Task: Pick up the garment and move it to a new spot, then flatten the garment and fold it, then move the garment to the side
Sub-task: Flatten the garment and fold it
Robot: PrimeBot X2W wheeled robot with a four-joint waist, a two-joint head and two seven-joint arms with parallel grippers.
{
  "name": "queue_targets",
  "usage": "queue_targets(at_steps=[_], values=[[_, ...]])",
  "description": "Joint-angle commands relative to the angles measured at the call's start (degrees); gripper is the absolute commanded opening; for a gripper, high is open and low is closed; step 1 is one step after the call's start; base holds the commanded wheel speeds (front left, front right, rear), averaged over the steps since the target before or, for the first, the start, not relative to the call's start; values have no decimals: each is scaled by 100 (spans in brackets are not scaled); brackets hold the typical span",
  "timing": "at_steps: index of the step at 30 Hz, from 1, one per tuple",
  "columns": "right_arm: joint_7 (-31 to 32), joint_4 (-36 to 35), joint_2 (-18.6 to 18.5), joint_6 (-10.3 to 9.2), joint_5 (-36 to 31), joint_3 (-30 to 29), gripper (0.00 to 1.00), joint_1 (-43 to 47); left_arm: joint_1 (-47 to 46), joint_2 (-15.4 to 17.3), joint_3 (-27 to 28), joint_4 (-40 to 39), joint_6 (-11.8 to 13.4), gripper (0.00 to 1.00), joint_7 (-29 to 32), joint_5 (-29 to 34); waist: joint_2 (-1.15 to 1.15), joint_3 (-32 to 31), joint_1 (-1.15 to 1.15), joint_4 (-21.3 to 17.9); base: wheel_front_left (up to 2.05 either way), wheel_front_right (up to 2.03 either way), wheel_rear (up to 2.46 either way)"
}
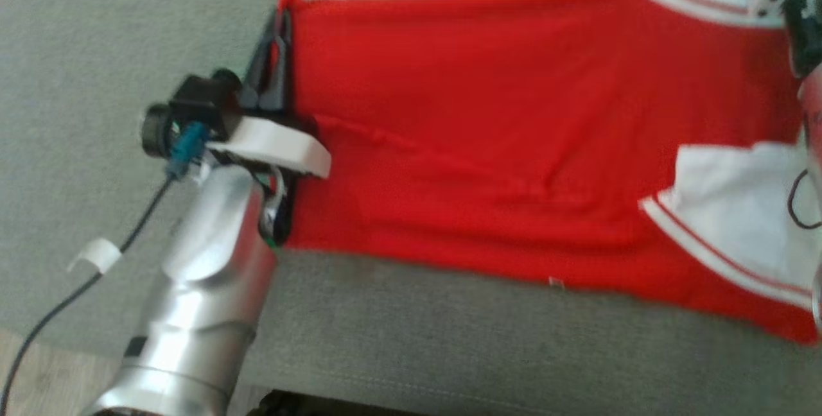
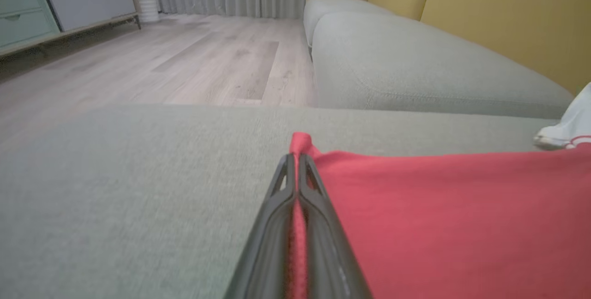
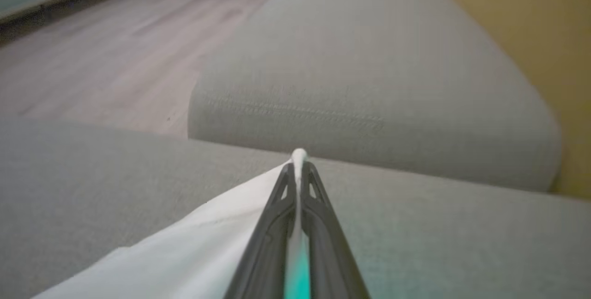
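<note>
So far I have the garment (image 1: 488, 133) stretched flat, with left gripper (image 2: 295, 163) and right gripper (image 3: 299, 172) both pinched tight onto it; I judge that folding remains.

your garment (image 1: 488, 121) is soft, matt red cloth with smooth white sleeves at the right of the head view. under it the cushion (image 1: 449, 339) is coarse, matt grey weave. at lower left the forearm (image 1: 205, 287) has a glossy, silvery, metal-look shell. the left gripper (image 2: 295, 158) has jaws of matt dark plastic. at the upper left of the left wrist view the floor (image 2: 184, 59) is pale wood plank with a low sheen.
</note>
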Motion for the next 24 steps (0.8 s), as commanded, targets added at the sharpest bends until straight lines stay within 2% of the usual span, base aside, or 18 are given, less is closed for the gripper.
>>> queue_targets(at_steps=[1, 5, 12, 17, 23, 24], values=[[-326, -273, 146, -4, -106, -28, 0, -336, -227, 170, 321, -237, -17, 0, -28, 131, 0, -62, 0, -175, 0, 0, 0], [-822, -309, 337, -4, -143, -276, 0, -427, -364, 258, 650, -327, -154, 0, -28, 394, 0, -172, 0, -502, 0, 0, 0], [-1063, -530, 732, -4, 365, -235, 0, -158, -139, 444, 1168, -530, -256, 0, -28, 776, 0, -414, 0, -1059, 0, 0, 0], [-1073, -1593, 893, -4, 1291, 349, 0, 901, 474, 529, 1527, -771, -306, 0, -28, 961, 0, -643, 0, -1414, 0, 0, 0], [-1074, -2990, 805, -4, 2560, 1140, 0, 2784, 1252, 545, 1933, -1019, -338, 0, -28, 1132, 0, -914, 0, -1698, 0, 0, 0], [-1074, -2990, 805, -4, 2560, 1140, 0, 2784, 1252, 545, 1933, -1019, -338, 0, -28, 1132, 0, -914, 0, -1698, 0, 0, 0]])
